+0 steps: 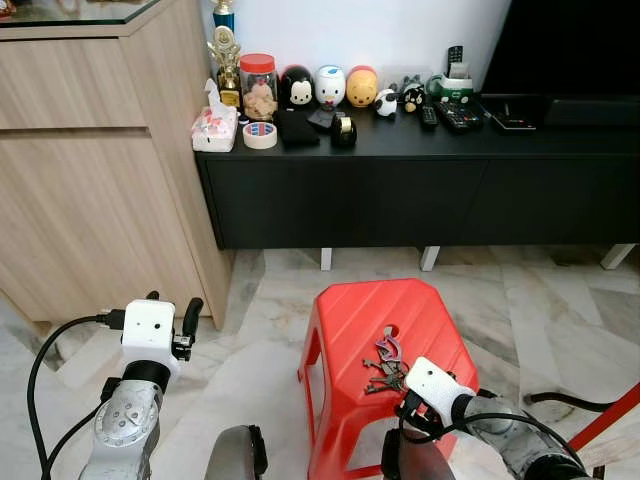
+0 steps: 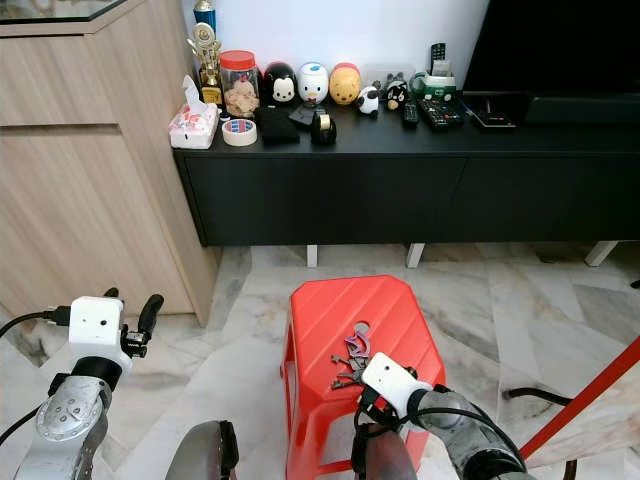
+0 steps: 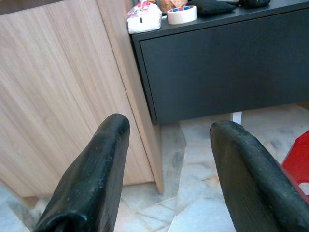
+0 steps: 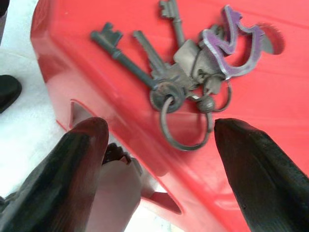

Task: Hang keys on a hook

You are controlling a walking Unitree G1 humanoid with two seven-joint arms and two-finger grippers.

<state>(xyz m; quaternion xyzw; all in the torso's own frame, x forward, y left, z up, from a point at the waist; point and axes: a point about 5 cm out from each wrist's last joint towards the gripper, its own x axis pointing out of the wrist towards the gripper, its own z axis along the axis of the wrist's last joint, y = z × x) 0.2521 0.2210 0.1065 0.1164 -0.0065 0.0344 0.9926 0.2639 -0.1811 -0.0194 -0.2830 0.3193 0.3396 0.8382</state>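
Observation:
A bunch of dark metal keys [image 1: 384, 366] with a purple tag and several rings lies on top of a red plastic stool [image 1: 352, 318] in front of me. In the right wrist view the keys [image 4: 186, 72] lie just beyond the open fingers. My right gripper [image 1: 410, 405] hovers at the stool's near edge, a little short of the keys, open with nothing between its fingers. My left gripper [image 1: 172, 312] is raised at the left, open and empty, facing the wooden cabinet [image 3: 63, 92]. No hook can be made out.
A black low TV console [image 1: 420, 190] stands against the wall, holding figurines, a jar, a tape roll [image 1: 260, 134], a tissue pack and remotes. The wooden cabinet [image 1: 90, 170] stands at the left. The floor is marble tile. A red bar [image 1: 605, 420] crosses at the lower right.

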